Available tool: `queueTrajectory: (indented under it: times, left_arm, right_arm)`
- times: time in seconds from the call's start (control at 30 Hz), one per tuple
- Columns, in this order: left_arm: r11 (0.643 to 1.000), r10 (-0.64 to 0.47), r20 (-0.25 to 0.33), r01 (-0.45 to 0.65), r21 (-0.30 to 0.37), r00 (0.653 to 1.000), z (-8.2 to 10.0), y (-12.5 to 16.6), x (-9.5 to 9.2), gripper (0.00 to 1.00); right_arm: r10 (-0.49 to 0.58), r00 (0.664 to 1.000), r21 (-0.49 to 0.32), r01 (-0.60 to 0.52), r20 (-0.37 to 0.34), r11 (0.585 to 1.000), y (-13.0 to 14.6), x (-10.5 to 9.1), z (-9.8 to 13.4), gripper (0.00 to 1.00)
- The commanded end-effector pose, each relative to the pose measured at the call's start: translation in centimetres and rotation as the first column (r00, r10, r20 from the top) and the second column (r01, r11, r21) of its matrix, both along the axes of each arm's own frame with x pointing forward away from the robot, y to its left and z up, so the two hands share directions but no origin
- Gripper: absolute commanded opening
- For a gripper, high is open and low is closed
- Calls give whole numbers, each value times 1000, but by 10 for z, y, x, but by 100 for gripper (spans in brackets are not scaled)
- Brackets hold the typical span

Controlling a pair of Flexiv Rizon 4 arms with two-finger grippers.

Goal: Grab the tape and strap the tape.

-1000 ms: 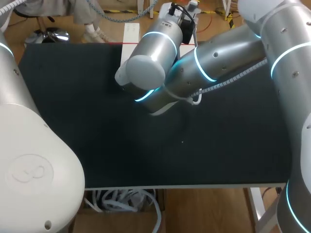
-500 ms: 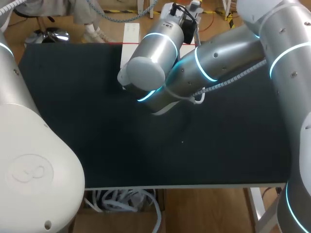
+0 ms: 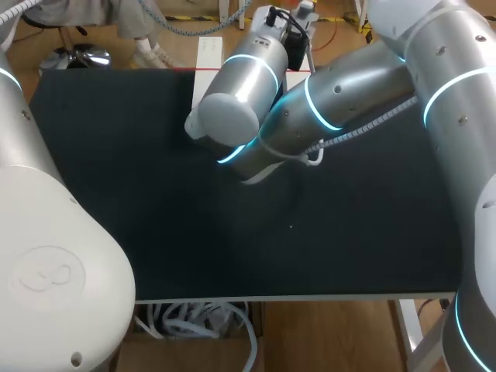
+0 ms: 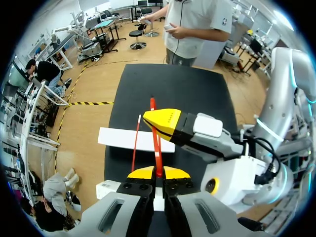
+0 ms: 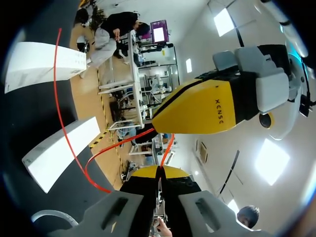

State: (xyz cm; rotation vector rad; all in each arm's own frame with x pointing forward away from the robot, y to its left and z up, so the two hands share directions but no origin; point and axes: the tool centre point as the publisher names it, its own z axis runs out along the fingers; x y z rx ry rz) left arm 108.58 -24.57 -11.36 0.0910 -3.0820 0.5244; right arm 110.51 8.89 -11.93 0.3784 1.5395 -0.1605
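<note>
Black matting covers the counter [image 3: 155, 194], and on it lies a long white box [image 4: 123, 138], which serves as the landmark.

The grabbing part looks done. The left end effector [image 4: 158, 173] has its yellow tips pinched closed on the red tape [image 4: 157, 148]. The right end effector [image 5: 159, 173] is likewise closed on the same tape. Both hang above the long white box, close to each other, with the right arm [image 3: 341, 93] reaching in over it. The tape runs up over the box between the two grips, and a thinner strand runs across over the boxes.

The strapping seems yet to come. No picture shows the tape wrapped around or fastened to the box, only held slack above it. I judge the task about halfway.

By count:
- one red tape
- two white boxes, the second [image 4: 106, 189] lying near the long one but apart from it
- two end effectors, each holding the tape
</note>
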Motion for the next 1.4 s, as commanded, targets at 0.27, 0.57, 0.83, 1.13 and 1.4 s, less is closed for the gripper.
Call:
queueTrajectory:
  times: [0.27, 0.57, 0.83, 1.13, 1.4]
  left_arm:
    - [1000, 1, -2, -1, 4, 1000, 1, -1, 0, 0]
    - [1000, 1, -2, -1, 4, 1000, 1, -1, 0, 0]
    - [1000, 1, -2, -1, 4, 1000, 1, -1, 0, 0]
    - [1000, 1, -2, -1, 4, 1000, 1, -1, 0, 0]
    - [1000, 1, -2, -1, 4, 1000, 1, -1, 0, 0]
  right_arm:
    - [13, 1000, -2, -13, -9, 1000, 0, -5, 1, 0]
    - [27, 999, 1, -27, -20, 1000, 3, -10, -1, 0]
    - [35, 999, 9, -35, -22, 999, 6, -12, 0, 0]
    - [37, 999, 18, -37, -22, 999, 10, -12, 1, 0]
    - [48, 999, 28, -48, -17, 998, 16, -13, 3, 0]
